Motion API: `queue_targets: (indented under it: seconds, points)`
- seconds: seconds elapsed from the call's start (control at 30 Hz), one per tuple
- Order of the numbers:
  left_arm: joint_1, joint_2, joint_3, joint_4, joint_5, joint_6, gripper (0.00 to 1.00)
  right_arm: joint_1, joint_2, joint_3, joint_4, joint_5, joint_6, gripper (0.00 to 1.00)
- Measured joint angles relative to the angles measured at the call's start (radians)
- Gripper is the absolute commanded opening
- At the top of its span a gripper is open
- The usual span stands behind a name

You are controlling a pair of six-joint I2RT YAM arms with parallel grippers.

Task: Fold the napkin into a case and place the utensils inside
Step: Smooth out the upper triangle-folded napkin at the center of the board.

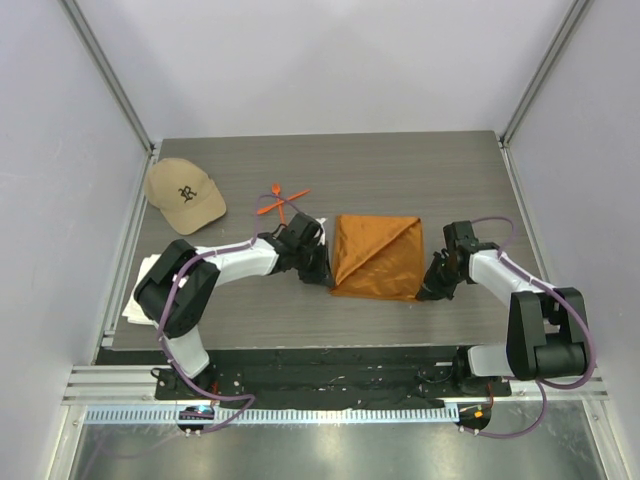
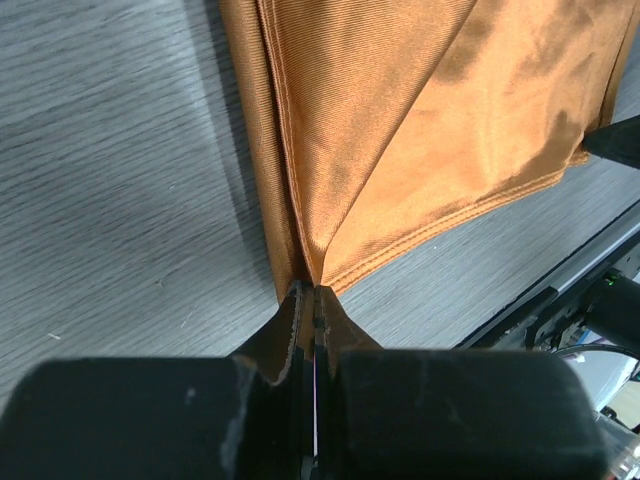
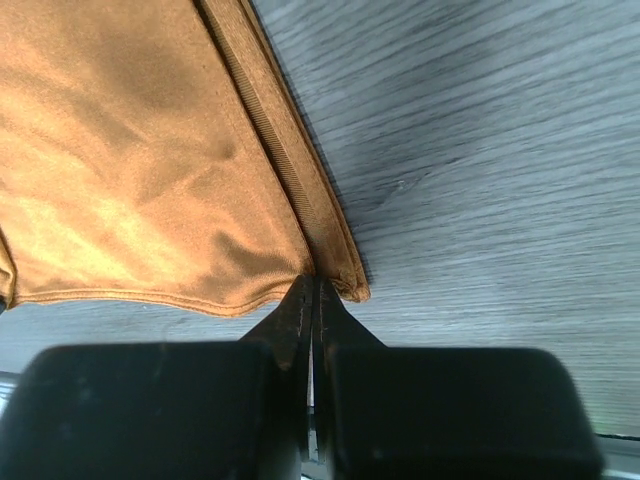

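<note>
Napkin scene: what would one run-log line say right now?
napkin: part-folded, flat | left gripper: shut on near-left corner | right gripper: shut on near-right corner | utensils: outside napkin

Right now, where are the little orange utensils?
In the top view, the utensils lie crossed left of centre, between the tan cap and the napkin.

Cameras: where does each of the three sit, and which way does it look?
Top: above and behind, looking down at the table; the left arm and right arm show.
Left wrist: on the left arm, looking along its closed left gripper at a napkin corner.
Right wrist: likewise, right gripper pinching the other near corner.
Shared: all three see the orange napkin.
</note>
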Motion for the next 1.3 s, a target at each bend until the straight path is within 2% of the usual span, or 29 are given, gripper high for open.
queue_targets:
  seconds: [0.4,0.93,1.1,1.17,1.2,1.27,1.3]
  points:
    - [-0.01,-0.001,0.038,-0.027,0.0,0.014,0.0,-0.004,-0.011,0.116,-0.066,0.069,-0.055,0.01]
    - [-0.032,-0.001,0.038,-0.036,-0.025,0.013,0.0,-0.014,0.022,0.083,-0.079,0.061,-0.07,0.01]
    - [-0.032,-0.001,0.038,-0.048,-0.037,0.014,0.0,-0.015,0.037,0.083,-0.076,0.057,-0.067,0.07]
    - [-0.032,-0.001,0.038,-0.049,-0.037,0.014,0.04,-0.015,0.037,0.083,-0.076,0.058,-0.065,0.14]
    - [-0.032,-0.001,0.038,-0.049,-0.037,0.014,0.14,-0.015,0.038,0.083,-0.077,0.061,-0.064,0.19]
    - [-0.032,-0.001,0.037,-0.05,-0.038,0.017,0.24,-0.015,0.037,0.083,-0.078,0.07,-0.063,0.27]
    - [-0.032,-0.001,0.037,-0.053,-0.041,0.02,0.32,-0.015,0.037,0.084,-0.079,0.074,-0.061,0.33]
